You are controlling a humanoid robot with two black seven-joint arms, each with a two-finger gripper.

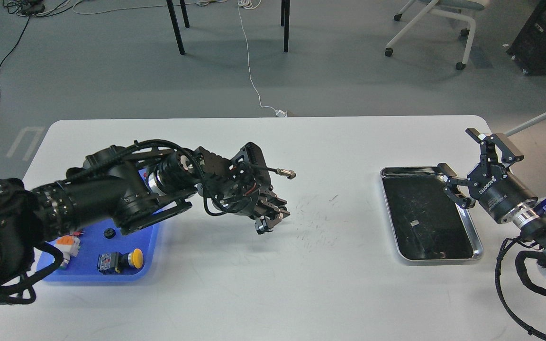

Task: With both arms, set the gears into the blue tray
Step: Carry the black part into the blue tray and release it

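Note:
The blue tray (pixel 86 273) lies at the table's front left, partly under my left arm. One small black gear (pixel 109 232) rests inside it. My left gripper (pixel 270 219) hangs over the table's middle, well right of the blue tray. Its fingers are drawn together on what looks like a tiny dark gear, though the piece is hard to make out. At the far right, my right gripper (pixel 459 154) is open and empty, just over the right rim of the silver tray (pixel 477 239).
The blue tray also holds a yellow-capped push-button switch (pixel 122 260) and an orange-capped one (pixel 66 243). A small pale scrap (pixel 414 222) lies in the silver tray. Faint dark scuffs (pixel 313 222) mark the tabletop near the left gripper.

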